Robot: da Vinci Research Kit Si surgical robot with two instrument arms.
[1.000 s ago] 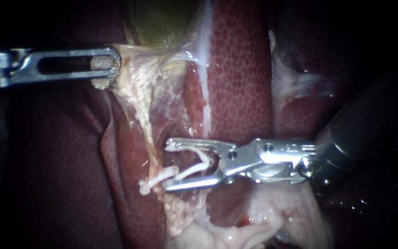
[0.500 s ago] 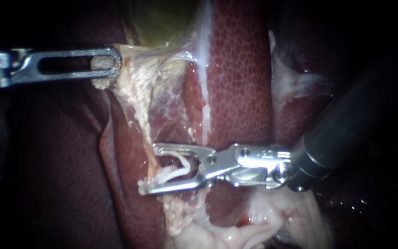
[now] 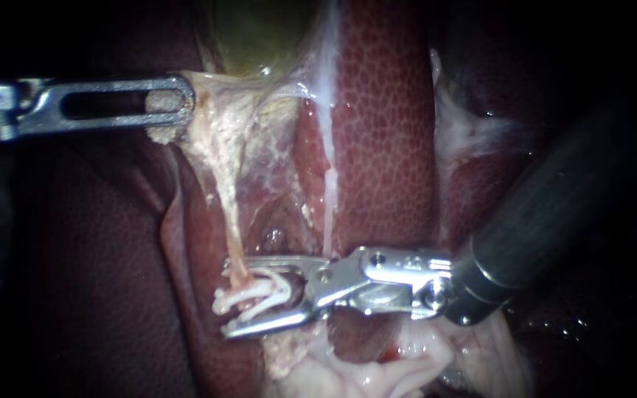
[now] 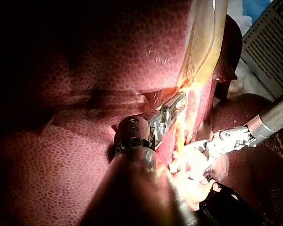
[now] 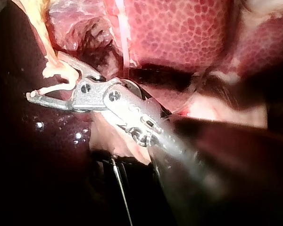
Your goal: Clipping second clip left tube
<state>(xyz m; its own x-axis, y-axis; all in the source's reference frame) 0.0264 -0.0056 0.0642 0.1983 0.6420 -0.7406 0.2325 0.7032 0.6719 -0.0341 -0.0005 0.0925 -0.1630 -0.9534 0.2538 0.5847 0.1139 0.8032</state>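
White clip (image 3: 259, 292), gripped between the half-spread jaws of the right instrument (image 3: 225, 298), straddles the left tube (image 3: 231, 236); the left instrument (image 3: 178, 100) has its jaws pinching pale tissue (image 3: 208, 129); the print on the carton (image 4: 269, 42) is only partly legible.

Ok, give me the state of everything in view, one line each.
Thin pale left tube: taut, uncut.
White plastic clip: around the left tube, not fully closed.
Left instrument, slotted steel jaws: shut on pale tissue.
Right instrument, silver hinged jaws: shut on the white plastic clip, partly closed.
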